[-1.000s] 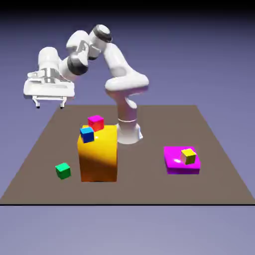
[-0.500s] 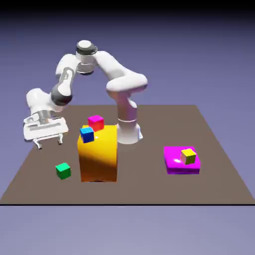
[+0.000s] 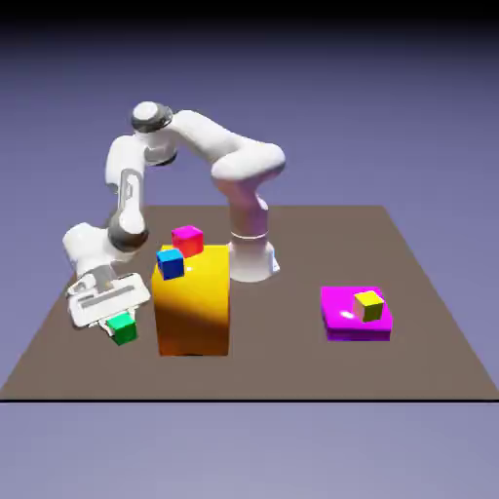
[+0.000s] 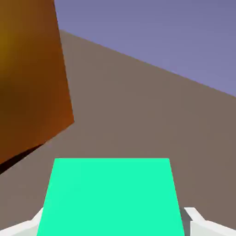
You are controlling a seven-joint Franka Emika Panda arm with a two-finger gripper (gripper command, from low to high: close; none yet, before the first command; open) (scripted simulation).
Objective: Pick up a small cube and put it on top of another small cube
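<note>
So far only the grasp looks done: the gripper (image 3: 115,323) is clamped on the green cube (image 3: 123,329) at table (image 3: 292,370) level; lifting and stacking on another cube remain.

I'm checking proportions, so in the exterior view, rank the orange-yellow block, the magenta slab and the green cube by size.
1. Orange-yellow block, clearly largest.
2. Magenta slab, wide but flat.
3. Green cube, smallest, partly hidden under the pincer.

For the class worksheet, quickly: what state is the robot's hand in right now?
Hand: closed on the small green cube, which sits between its fingertips beside the big orange-yellow block.
</note>
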